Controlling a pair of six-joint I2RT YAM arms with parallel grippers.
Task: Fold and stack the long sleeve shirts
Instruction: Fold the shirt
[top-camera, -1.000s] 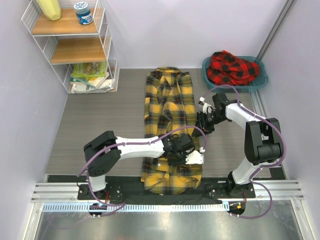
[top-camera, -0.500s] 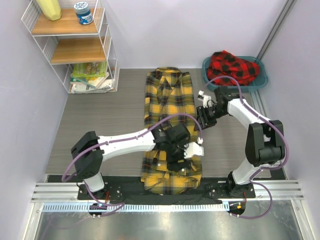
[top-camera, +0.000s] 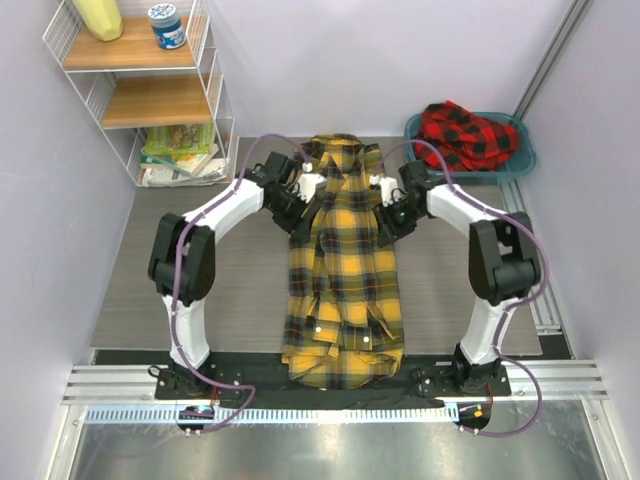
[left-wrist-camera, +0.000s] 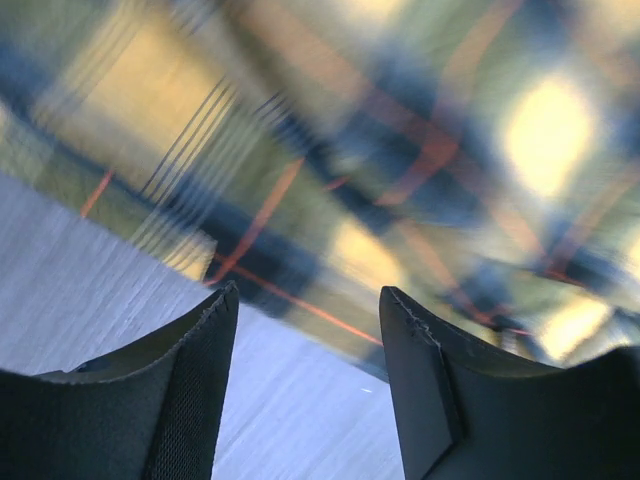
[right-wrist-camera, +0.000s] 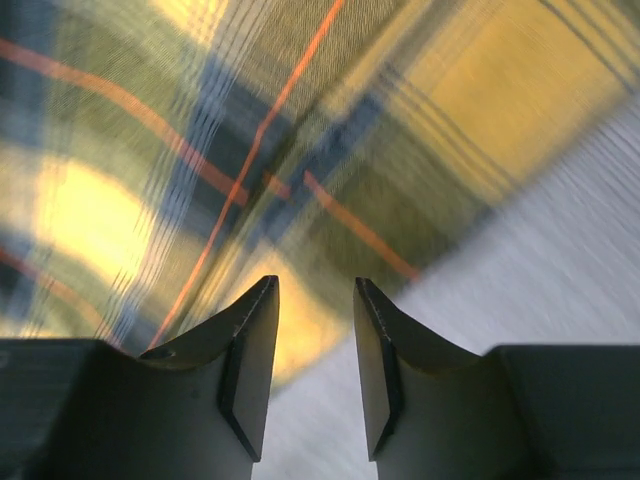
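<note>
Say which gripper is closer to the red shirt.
Right. The right gripper is at the yellow shirt's right edge; the left gripper is across it, farther from the red shirt.

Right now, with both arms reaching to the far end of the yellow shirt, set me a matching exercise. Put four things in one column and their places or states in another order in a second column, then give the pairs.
Things
1. yellow shirt
2. red shirt
3. blue-lidded jar
4. left hand

Places or states
A. on the top shelf of the wire rack
B. open, nothing between its fingers, at an edge of the yellow shirt's far end
C. bunched up in the teal basin
D. laid out lengthwise on the table

Pairs: 1-D, 2-C, 3-A, 4-B
</note>
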